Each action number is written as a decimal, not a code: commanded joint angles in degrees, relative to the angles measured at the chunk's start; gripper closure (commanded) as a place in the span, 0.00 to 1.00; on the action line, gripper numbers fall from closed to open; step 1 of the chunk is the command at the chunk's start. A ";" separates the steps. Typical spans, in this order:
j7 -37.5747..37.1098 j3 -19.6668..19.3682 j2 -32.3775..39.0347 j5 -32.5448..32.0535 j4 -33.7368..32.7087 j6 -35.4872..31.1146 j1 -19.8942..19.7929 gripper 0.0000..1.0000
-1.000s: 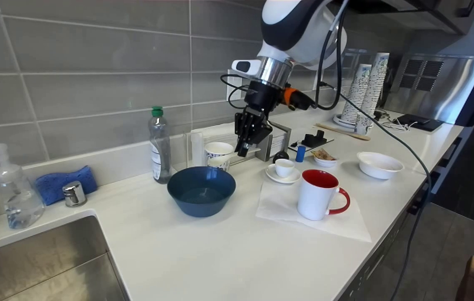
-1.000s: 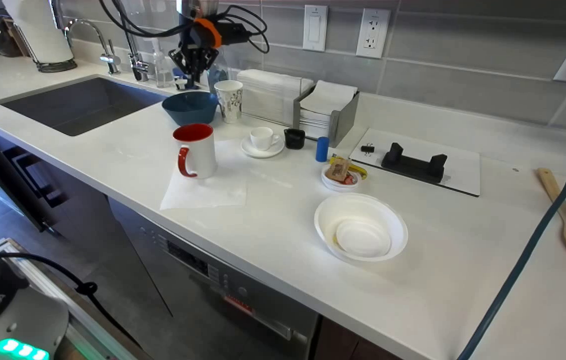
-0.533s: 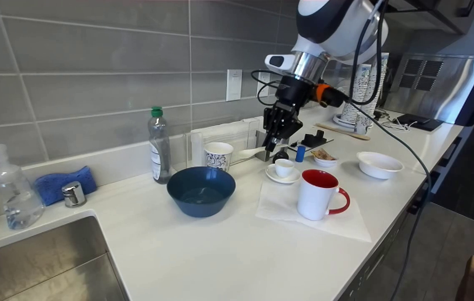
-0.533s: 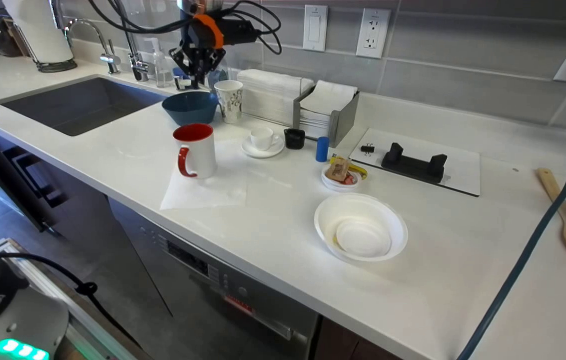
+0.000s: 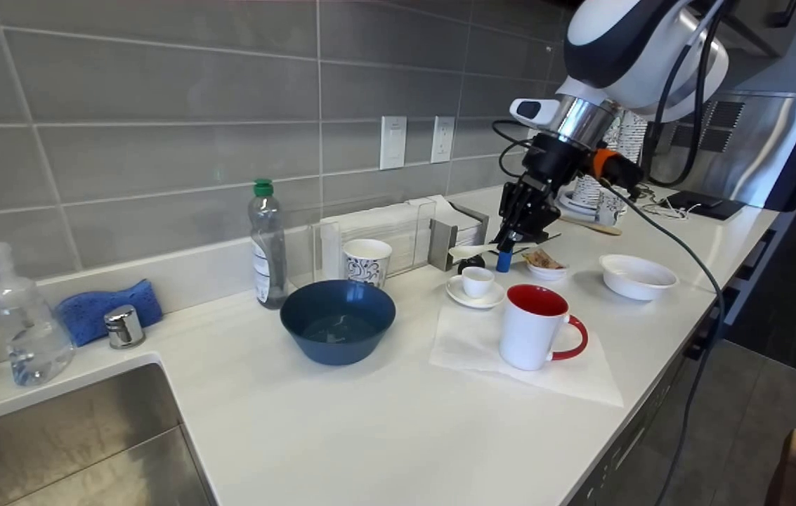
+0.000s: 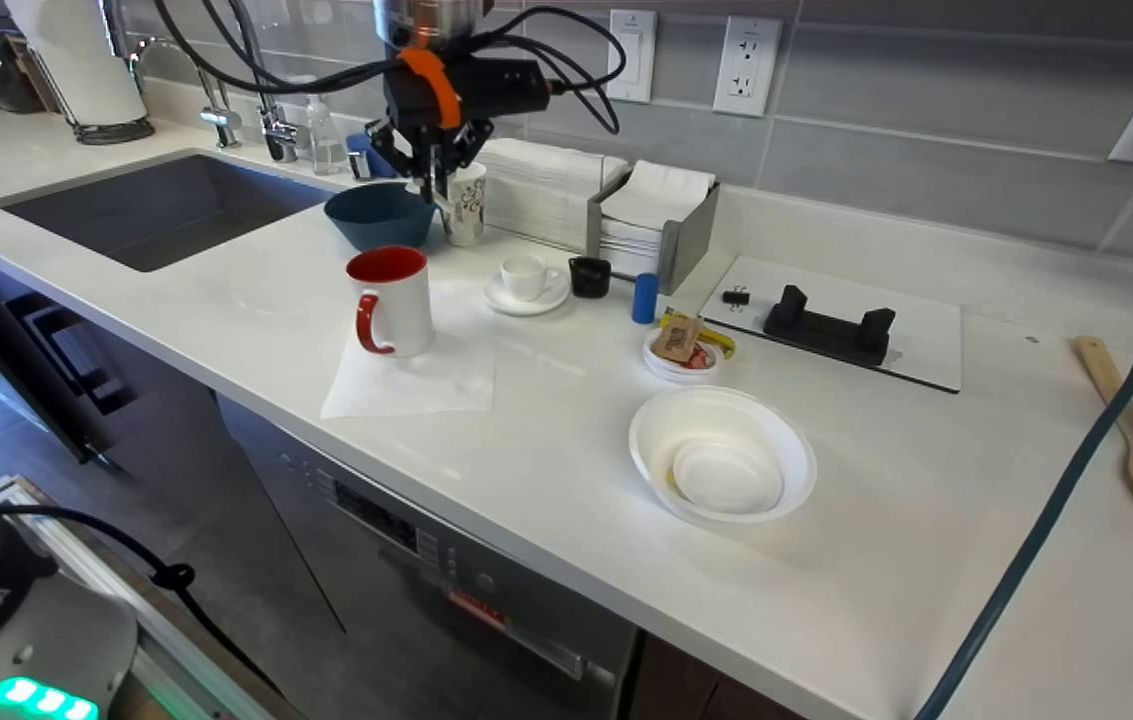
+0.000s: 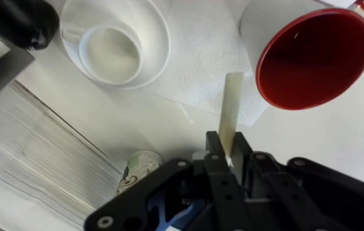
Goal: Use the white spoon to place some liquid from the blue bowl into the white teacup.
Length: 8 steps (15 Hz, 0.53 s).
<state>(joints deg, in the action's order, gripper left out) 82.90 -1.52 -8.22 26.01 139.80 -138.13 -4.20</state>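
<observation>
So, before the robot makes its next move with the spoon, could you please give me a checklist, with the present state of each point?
1. Gripper shut on the white spoon: ok, the wrist view shows it clamped.
2. Spoon level: cannot tell fully; lengthwise it looks nearly flat in an exterior view.
3. Liquid in the spoon: cannot tell, its inside is not visible.
4. White teacup upright on its saucer: ok.
5. Red-and-white mug apart from the saucer: ok, a gap shows.
6. Spoon over the teacup: not ok; in the wrist view the teacup lies off to one side of the gripper.
</observation>
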 commanded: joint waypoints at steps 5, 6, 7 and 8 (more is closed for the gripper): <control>-5.64 -4.49 -1.70 -1.35 6.88 -9.25 0.28 0.97; -7.42 -4.92 -1.45 -1.78 7.17 -10.15 0.02 0.97; -7.99 -5.42 -1.29 -1.68 7.31 -11.28 0.09 0.97; -9.24 -5.68 -0.81 -2.18 7.41 -12.44 0.08 0.97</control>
<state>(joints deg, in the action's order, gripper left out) 77.80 -6.21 -8.43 25.73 145.72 -147.17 -4.30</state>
